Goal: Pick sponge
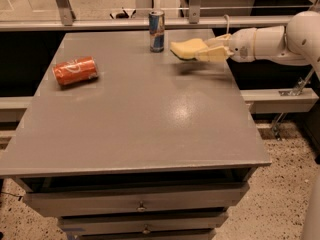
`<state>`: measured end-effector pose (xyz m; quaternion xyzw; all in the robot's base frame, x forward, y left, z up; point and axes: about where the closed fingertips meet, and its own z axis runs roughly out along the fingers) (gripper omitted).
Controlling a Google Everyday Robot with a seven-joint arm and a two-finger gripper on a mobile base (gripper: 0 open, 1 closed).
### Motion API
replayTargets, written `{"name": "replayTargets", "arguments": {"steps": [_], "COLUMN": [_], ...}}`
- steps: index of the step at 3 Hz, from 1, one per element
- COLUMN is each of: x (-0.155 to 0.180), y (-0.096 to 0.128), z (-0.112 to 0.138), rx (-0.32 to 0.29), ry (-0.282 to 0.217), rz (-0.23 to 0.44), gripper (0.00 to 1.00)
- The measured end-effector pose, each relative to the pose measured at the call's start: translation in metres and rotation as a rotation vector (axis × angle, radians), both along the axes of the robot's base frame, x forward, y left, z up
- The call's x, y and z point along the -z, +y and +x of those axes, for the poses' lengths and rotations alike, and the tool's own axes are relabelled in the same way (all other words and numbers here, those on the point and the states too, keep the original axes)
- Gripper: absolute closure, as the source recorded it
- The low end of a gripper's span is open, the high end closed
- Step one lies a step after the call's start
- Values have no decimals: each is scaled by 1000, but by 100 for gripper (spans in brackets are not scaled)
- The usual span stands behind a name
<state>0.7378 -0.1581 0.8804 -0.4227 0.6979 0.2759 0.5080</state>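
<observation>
The pale yellow sponge [186, 49] is held in the air a little above the grey table [140, 114], near its far right part, with its shadow on the tabletop below. My gripper [206, 52] reaches in from the right on a white arm and is shut on the sponge's right end. The padded yellow fingers [215, 55] pinch it from both sides.
An upright blue and silver can [156, 31] stands just left of the sponge at the back of the table. An orange can [75, 70] lies on its side at the left. A metal rail [150, 23] runs behind the table. Drawers sit under the front edge.
</observation>
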Motion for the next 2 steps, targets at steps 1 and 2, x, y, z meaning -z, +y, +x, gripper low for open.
{"name": "replayTargets", "arguments": {"steps": [1, 2], "x": [-59, -66], "y": [28, 31], "z": [-40, -45], "rx": [-76, -82], "ry": [-7, 1], "rz": [-17, -21], "gripper": [100, 100]}}
